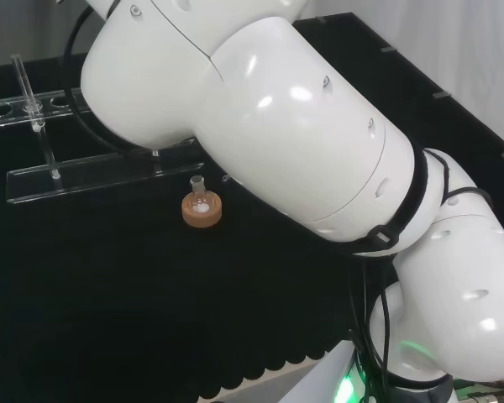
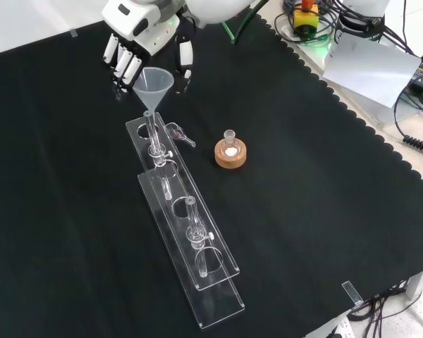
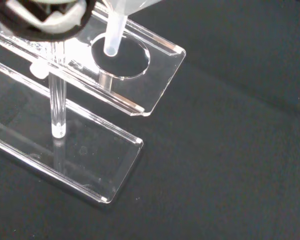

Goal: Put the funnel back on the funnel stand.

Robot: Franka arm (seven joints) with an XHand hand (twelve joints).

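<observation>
1. Funnel point(image 2: 153, 86): one, clear plastic, cone mouth up.
2. Funnel stand point(image 2: 190, 239): one, clear, an upper plate with round holes over a base plate.
3. Small glass flask point(image 2: 230, 141): one, sitting in a cork ring point(image 2: 230, 155), also one.
4. Upright glass tubes point(image 2: 194, 224) in the stand: one counted plainly; others uncertain.
5. Hand point(image 2: 130, 53): one.

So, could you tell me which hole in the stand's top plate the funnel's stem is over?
The end hole nearest the hand. The funnel has its stem tip just above it; the stand's other holes are farther along.
</observation>
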